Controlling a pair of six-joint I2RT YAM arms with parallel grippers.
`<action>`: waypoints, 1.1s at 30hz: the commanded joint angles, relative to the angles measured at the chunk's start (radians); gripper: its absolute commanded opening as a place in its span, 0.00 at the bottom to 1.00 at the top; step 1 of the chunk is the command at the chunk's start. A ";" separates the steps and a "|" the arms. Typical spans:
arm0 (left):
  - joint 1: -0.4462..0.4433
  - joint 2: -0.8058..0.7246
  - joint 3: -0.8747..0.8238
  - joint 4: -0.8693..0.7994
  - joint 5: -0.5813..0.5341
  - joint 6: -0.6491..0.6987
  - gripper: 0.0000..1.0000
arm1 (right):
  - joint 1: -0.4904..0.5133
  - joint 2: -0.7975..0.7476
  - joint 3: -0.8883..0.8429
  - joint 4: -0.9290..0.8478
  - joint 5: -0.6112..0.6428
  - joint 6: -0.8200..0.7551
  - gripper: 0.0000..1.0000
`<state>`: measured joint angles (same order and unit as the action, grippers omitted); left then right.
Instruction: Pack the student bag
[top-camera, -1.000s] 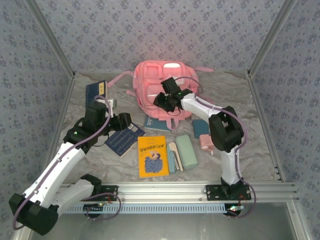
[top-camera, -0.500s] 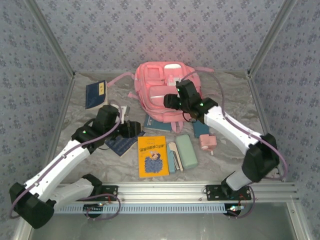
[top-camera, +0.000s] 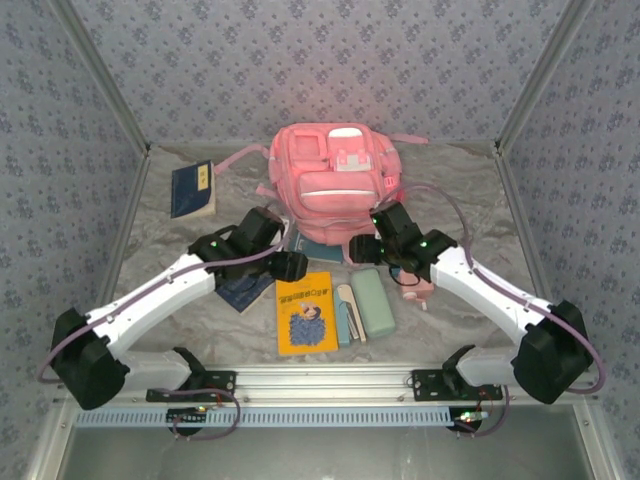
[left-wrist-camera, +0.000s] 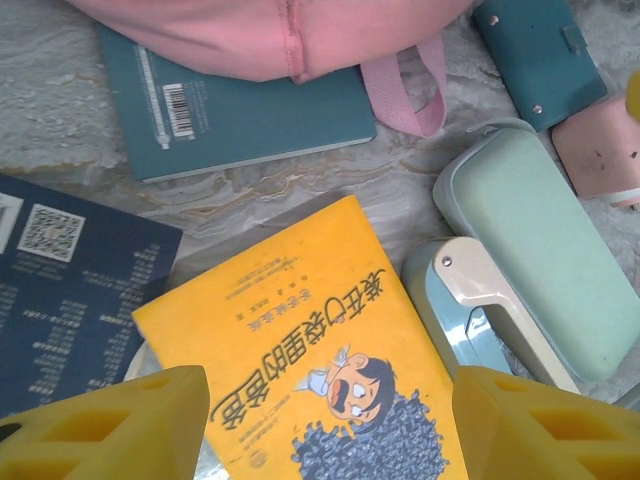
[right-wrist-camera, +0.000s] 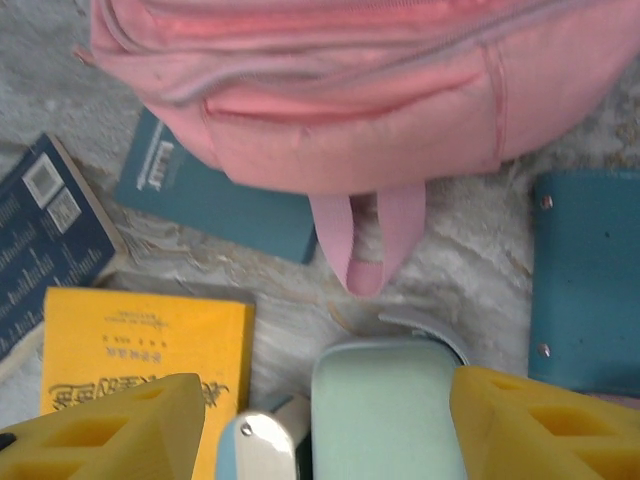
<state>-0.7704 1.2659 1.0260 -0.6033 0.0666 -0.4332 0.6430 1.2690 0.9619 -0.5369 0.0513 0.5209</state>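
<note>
The student bag (top-camera: 335, 180), a big pink backpack with white patches, lies at the back centre. In front of it lie a yellow book (top-camera: 306, 312), a mint green case (top-camera: 372, 302) and a blue-and-cream stapler (top-camera: 347, 312). My left gripper (top-camera: 290, 265) hovers open over the yellow book (left-wrist-camera: 330, 350), its yellow fingers (left-wrist-camera: 110, 425) wide apart with nothing between them. My right gripper (top-camera: 365, 248) is open and empty above the mint case (right-wrist-camera: 385, 415), just below the bag's (right-wrist-camera: 350, 90) lower edge and strap loop (right-wrist-camera: 365, 235).
A teal book (left-wrist-camera: 240, 110) is tucked partly under the bag. A dark blue book (left-wrist-camera: 70, 290) lies left of the yellow one. A teal wallet (right-wrist-camera: 585, 280) and a small pink item (left-wrist-camera: 605, 145) sit right of the case. Another blue book (top-camera: 192, 188) lies back left.
My right gripper left the top of the bag, came forward to its front edge over the mint case and opened wider. My left arm swung right from the dark blue book to the yellow book.
</note>
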 joint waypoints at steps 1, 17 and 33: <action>-0.007 0.025 0.028 0.056 -0.010 -0.036 0.65 | 0.018 -0.067 -0.032 -0.125 0.047 0.016 0.68; 0.148 0.871 1.053 -0.254 0.101 0.454 0.66 | -0.145 -0.220 -0.099 -0.149 -0.134 -0.057 0.69; 0.237 1.389 1.633 -0.324 0.444 0.427 0.58 | -0.257 -0.190 -0.119 -0.173 -0.270 -0.096 0.70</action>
<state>-0.5159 2.6480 2.6549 -0.9150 0.3698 -0.0151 0.4019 1.0637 0.8268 -0.6708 -0.2005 0.4648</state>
